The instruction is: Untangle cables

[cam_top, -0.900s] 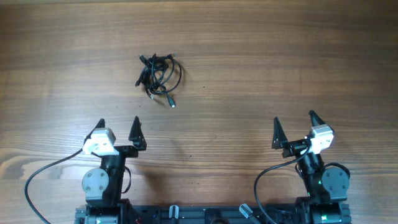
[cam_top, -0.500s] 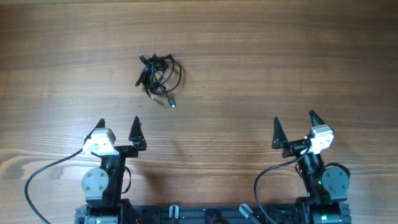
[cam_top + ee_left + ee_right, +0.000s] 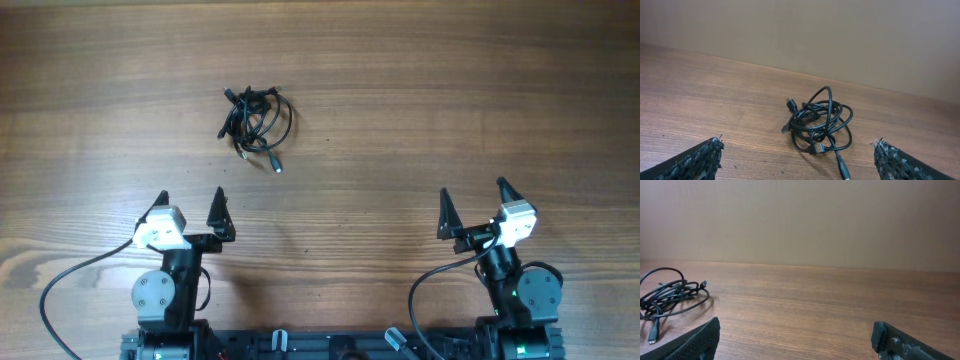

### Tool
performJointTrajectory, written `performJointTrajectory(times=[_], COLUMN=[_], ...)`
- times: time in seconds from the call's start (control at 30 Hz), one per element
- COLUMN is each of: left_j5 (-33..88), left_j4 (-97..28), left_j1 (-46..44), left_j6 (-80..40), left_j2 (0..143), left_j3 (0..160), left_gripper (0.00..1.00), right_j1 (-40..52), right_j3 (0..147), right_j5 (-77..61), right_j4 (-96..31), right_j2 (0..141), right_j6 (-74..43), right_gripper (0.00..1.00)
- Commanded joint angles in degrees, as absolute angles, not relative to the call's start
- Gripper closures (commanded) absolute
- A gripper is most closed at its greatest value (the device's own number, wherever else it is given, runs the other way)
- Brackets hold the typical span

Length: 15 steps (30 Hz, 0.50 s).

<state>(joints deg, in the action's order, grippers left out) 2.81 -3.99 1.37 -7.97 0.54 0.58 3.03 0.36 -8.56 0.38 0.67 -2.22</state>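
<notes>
The cables (image 3: 256,124) lie in one tangled black bunch on the wooden table, left of centre and toward the far side, with small plugs sticking out. In the left wrist view the cables (image 3: 819,121) sit just ahead of the fingers, a blue-tipped plug facing me. The right wrist view catches the cables (image 3: 669,298) at its far left. My left gripper (image 3: 191,202) stands open near the front edge, well short of the bunch. My right gripper (image 3: 472,194) is open too, far to the right, nothing between its fingers.
Bare wood-grain table (image 3: 420,90) stretches around the bunch. A plain beige wall (image 3: 805,220) rises behind the far edge. Thick black arm wires (image 3: 70,285) trail beside both arm bases at the front.
</notes>
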Motion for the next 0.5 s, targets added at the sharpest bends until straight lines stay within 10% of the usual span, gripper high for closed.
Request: performJointTrajectory(times=[0.0, 0.47], left_j5=[2.2, 2.2], left_j4=[-4.4, -4.4], left_j1=[1.0, 1.0], left_j6=[-7.0, -7.0], left_j2=[0.3, 0.3], left_j3=[0.3, 0.3], left_gripper=[0.00, 0.00], right_j1=[3.3, 3.3], right_j3=[0.3, 0.3], right_j5=[-8.6, -8.6], right_j4=[0.6, 0.6], right_j2=[0.6, 0.6], right_j6=[-1.5, -1.5], right_gripper=[0.00, 0.00])
